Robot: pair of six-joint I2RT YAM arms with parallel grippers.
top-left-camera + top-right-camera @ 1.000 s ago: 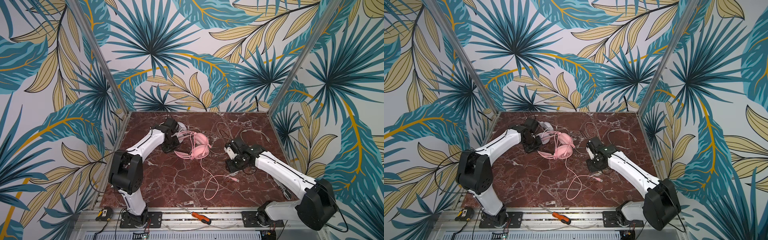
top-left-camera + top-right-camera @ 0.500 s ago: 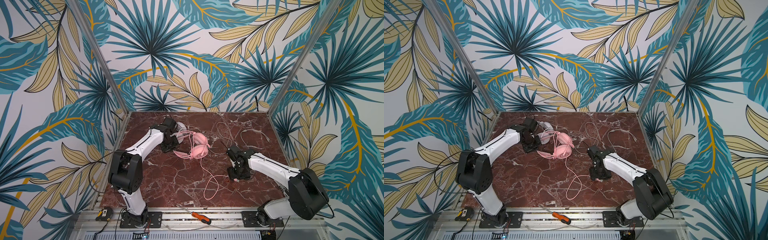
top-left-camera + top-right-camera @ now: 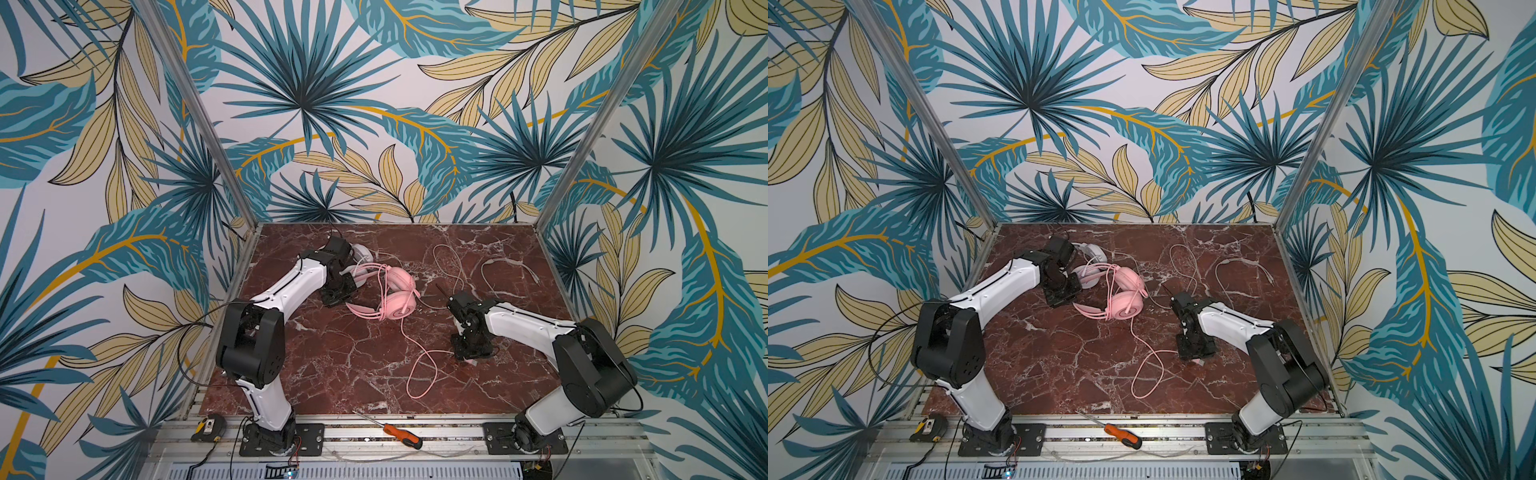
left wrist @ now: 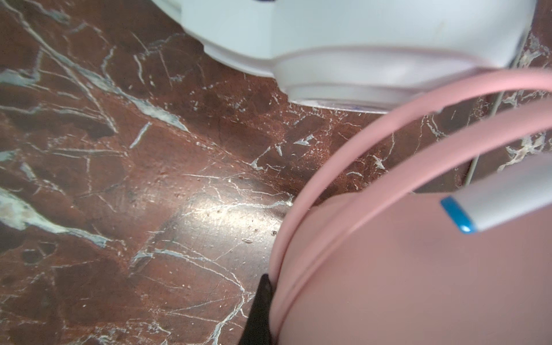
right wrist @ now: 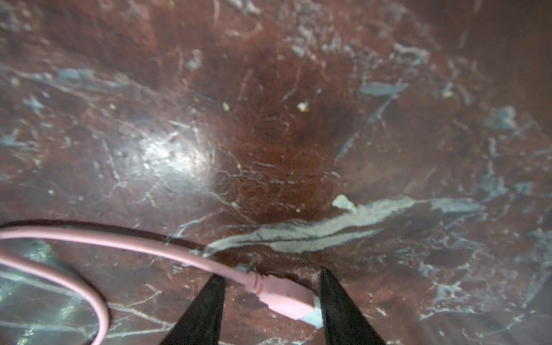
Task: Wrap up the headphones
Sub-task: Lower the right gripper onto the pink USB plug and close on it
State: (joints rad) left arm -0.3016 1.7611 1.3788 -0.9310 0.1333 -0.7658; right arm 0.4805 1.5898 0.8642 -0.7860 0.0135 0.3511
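Right gripper [image 5: 271, 273], spread, is straddling the pink USB plug [image 5: 286, 298] skewed between its jaws; closing may squirt it out. Left gripper [image 3: 337, 296] is sitting pressed together.

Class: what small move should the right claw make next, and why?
Probably close on the pink cable's plug: the right claw stands open astride it, one tip on each side, and the plug lies ungripped on the marble table.
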